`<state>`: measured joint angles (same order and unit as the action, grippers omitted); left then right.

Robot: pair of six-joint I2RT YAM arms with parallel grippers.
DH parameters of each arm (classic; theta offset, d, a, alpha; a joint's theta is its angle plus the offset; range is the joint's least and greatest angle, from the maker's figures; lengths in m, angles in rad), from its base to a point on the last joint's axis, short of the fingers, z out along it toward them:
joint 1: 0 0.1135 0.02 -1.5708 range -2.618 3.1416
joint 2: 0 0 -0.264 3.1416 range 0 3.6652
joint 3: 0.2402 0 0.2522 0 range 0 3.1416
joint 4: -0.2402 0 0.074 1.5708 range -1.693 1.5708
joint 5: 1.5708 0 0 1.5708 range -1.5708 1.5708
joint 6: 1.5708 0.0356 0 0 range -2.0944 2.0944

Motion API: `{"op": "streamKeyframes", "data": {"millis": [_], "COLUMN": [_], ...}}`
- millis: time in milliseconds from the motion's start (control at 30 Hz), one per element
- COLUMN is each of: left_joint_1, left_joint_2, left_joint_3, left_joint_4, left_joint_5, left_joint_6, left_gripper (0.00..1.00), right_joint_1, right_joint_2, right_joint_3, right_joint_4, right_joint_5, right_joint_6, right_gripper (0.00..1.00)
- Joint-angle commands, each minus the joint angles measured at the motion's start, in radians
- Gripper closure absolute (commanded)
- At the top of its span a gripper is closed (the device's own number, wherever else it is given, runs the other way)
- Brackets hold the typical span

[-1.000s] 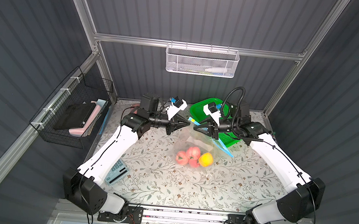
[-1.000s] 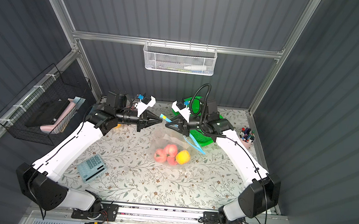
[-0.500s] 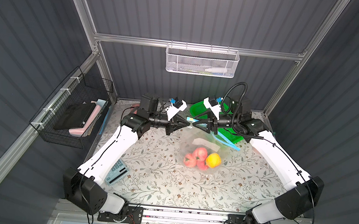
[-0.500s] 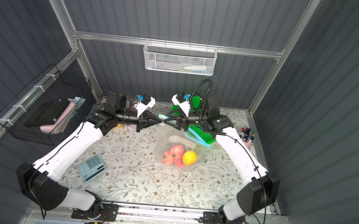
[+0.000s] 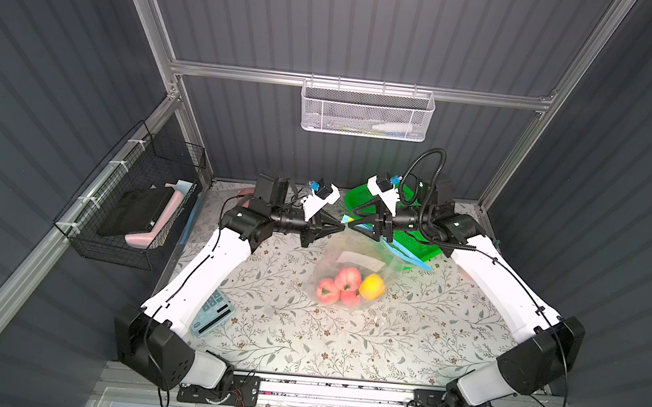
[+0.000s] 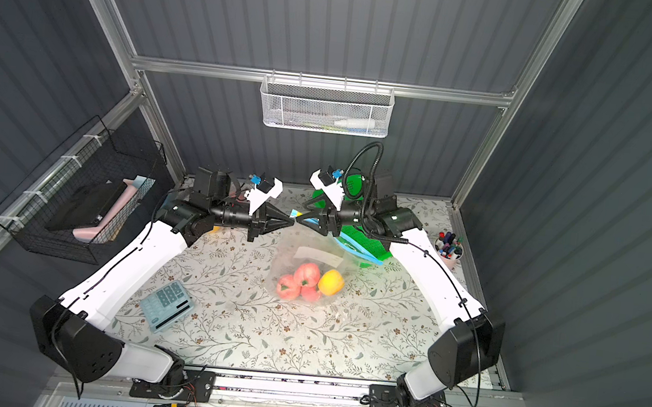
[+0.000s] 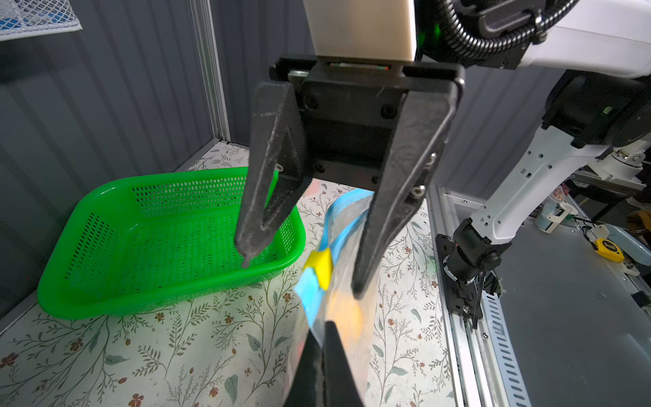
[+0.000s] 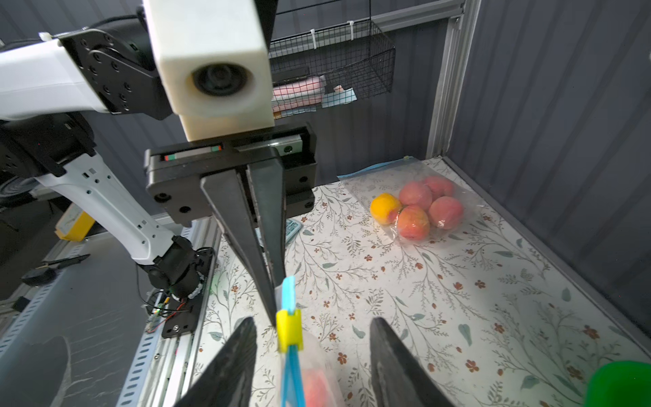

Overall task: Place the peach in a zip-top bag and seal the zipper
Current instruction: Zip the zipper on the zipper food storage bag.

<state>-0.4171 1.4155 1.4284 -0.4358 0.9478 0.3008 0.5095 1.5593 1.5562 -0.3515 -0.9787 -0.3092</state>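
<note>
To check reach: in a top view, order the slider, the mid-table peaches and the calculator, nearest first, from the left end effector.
1. Slider, at the left end effector's tips.
2. Peaches, in the bag, mid-table.
3. Calculator, front left.

no readable text anywhere, white label (image 5: 360, 260) on bag (image 5: 326, 264) illegible

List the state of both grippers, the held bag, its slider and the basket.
left gripper: shut on the end of the zip-top bag.
right gripper: open, astride the yellow slider.
zip-top bag: lifted by one end, fruit inside; seal unclear.
yellow slider: at the end by the left gripper.
green basket: upright, looks empty.
</note>
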Motion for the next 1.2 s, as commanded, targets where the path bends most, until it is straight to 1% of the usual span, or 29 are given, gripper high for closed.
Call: {"op": "streamKeyframes", "data": {"millis": [0, 167, 233, 367, 433, 500, 533, 600, 700, 800, 967, 1100, 1167], "left_joint_1": [0.003, 0.003, 0.004, 0.003, 0.003, 0.003, 0.003, 0.003, 0.003, 0.003, 0.003, 0.003, 0.003], "left_joint_2": [-0.039, -0.041, -0.041, -0.043, -0.044, -0.044, -0.044, -0.044, -0.044, -0.045, -0.046, -0.048, -0.047], "left_joint_3": [0.012, 0.014, 0.014, 0.014, 0.013, 0.014, 0.014, 0.014, 0.014, 0.015, 0.014, 0.012, 0.01], "left_joint_4": [-0.034, -0.037, -0.037, -0.037, -0.037, -0.037, -0.037, -0.037, -0.036, -0.035, -0.032, -0.027, -0.026], "left_joint_5": [0.011, 0.013, 0.013, 0.012, 0.012, 0.011, 0.012, 0.011, 0.012, 0.011, -0.006, -0.022, -0.022], "left_joint_6": [0.033, 0.037, 0.037, 0.036, 0.037, 0.038, 0.038, 0.038, 0.04, 0.038, 0.031, 0.023, 0.018], "left_gripper": [1.0, 1.0, 1.0, 1.0, 1.0, 1.0, 1.0, 1.0, 1.0, 1.0, 1.0, 1.0, 1.0], "right_joint_1": [0.008, 0.017, 0.02, 0.022, 0.025, 0.025, 0.026, 0.029, 0.028, 0.029, 0.028, 0.028, 0.029], "right_joint_2": [-0.014, 0.001, 0.006, 0.012, 0.012, 0.012, 0.012, 0.014, 0.022, 0.031, 0.03, 0.016, 0.003], "right_joint_3": [0.033, 0.062, 0.072, 0.082, 0.089, 0.089, 0.09, 0.093, 0.101, 0.106, 0.108, 0.105, 0.095], "right_joint_4": [-0.026, -0.051, -0.064, -0.076, -0.088, -0.09, -0.09, -0.09, -0.103, -0.125, -0.152, -0.162, -0.155], "right_joint_5": [-0.049, -0.053, -0.051, -0.049, -0.049, -0.04, -0.029, -0.007, 0.005, 0.002, -0.018, -0.044, -0.059], "right_joint_6": [-0.038, -0.052, -0.06, -0.066, -0.075, -0.076, -0.076, -0.07, -0.071, -0.083, -0.11, -0.141, -0.151], "right_gripper": [0.54, 0.66, 0.68, 0.78, 0.81, 0.77, 0.72, 0.65, 0.64, 0.65, 0.76, 0.93, 0.95]}}
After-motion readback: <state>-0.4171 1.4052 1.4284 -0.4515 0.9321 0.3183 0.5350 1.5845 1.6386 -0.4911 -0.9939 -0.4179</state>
